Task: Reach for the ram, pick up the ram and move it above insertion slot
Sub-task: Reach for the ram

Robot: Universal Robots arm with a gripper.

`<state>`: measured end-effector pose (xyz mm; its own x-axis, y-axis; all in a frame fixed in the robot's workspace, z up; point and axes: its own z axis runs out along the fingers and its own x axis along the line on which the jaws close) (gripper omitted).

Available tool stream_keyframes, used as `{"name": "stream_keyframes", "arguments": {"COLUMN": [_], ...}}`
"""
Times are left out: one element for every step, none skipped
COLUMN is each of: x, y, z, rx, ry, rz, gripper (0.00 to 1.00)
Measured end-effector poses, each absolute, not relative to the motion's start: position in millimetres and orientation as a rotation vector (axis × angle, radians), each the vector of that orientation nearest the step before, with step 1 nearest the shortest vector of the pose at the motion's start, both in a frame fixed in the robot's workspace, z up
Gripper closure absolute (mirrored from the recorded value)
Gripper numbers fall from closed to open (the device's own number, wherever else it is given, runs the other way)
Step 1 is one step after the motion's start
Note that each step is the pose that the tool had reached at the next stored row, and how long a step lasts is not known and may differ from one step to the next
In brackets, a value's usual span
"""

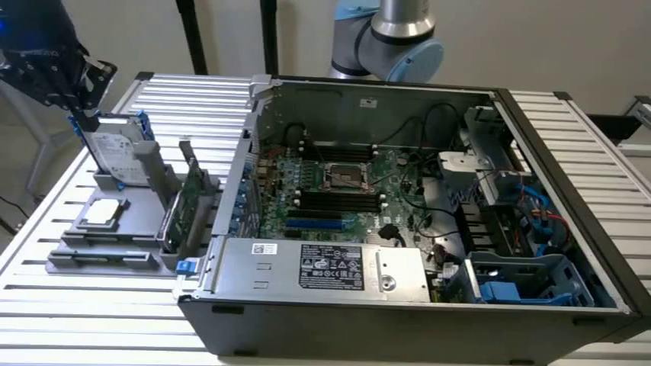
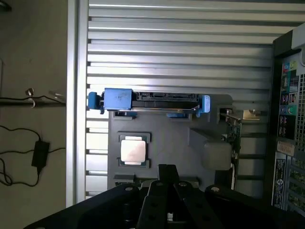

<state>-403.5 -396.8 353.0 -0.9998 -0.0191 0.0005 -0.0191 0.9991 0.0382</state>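
Observation:
My gripper [image 1: 84, 114] hangs at the exterior view's upper left, over a grey parts fixture [image 1: 76, 259] beside the open computer case [image 1: 407, 305]. In the wrist view its dark fingers [image 2: 167, 174] meet with no gap and nothing between them, above the fixture's near end [image 2: 167, 138]. I cannot make out the long narrow ram; the fixture part under the gripper is hidden. The motherboard's black slots [image 1: 336, 200] lie inside the case, far from the gripper.
The fixture holds a hard drive in a blue caddy [image 2: 147, 101], a processor chip [image 2: 133, 150] and a wider green expansion card with a bracket [image 1: 185, 206]. The case wall [image 1: 239, 175] rises right beside the fixture. Everything rests on a slatted metal table [image 1: 91, 305].

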Motion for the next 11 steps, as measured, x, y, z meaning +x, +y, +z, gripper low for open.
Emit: {"name": "stream_keyframes", "arguments": {"x": [-403.5, -403.5, -403.5, -403.5, -403.3, -403.2, -403.1, -403.1, -403.0, -402.9, -402.9], "y": [-396.8, -396.8, -397.3, -399.4, -402.8, -407.0, -411.5, -416.1, -420.6, -425.0, -429.8], "z": [352.9, 353.0, 353.1, 353.1, 353.0, 353.0, 353.0, 352.9, 353.0, 352.9, 352.9], "rx": [0.030, 0.030, 0.030, 0.030, 0.030, 0.030, 0.030, 0.030, 0.030, 0.030, 0.030], "ry": [-3.140, -3.140, -3.140, -3.140, -3.140, -3.140, -3.140, -3.140, -3.140, -3.140, -3.140], "rz": [-0.060, -0.060, -0.060, -0.060, -0.061, -0.062, -0.062, -0.062, -0.062, -0.062, -0.062], "gripper": [0.89, 0.89, 0.89, 0.89, 0.89, 0.89, 0.89, 0.89, 0.89, 0.89, 0.89]}}
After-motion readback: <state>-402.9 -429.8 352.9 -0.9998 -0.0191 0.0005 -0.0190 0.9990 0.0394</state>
